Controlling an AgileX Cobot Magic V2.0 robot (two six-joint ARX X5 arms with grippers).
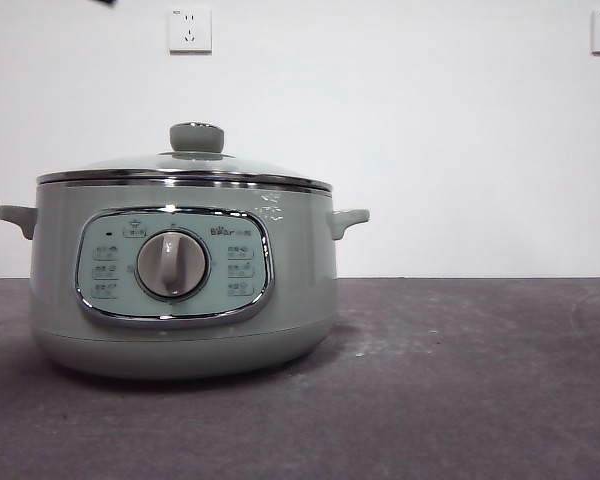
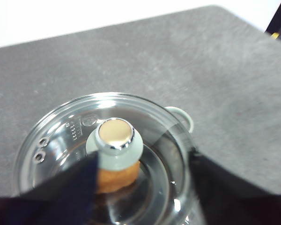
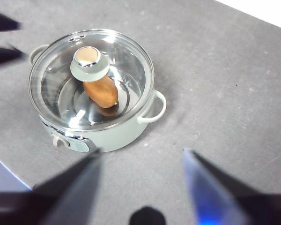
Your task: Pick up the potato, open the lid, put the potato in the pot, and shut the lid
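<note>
The pale green pot (image 1: pixel 180 330) stands on the dark table with the glass lid (image 1: pixel 130 165) shut on it. Through the glass I see the orange-brown potato (image 3: pixel 101 91) lying on the pot's floor, partly under the knob (image 3: pixel 88 61). The front view hides the potato. My left gripper (image 2: pixel 143 159) hovers above the lid (image 2: pixel 61 140), open, its jaws apart and well away from the knob (image 2: pixel 114 143). My right gripper (image 3: pixel 141 151) is open and holds nothing, high above the table beside the pot (image 3: pixel 107 136).
Two wall sockets (image 1: pixel 190 30) sit on the white wall behind. A black arm tip (image 1: pixel 105 2) shows at the top edge. Grey tabletop (image 1: pixel 460 380) stretches to the right of the pot. The left arm's dark jaws also show in the right wrist view.
</note>
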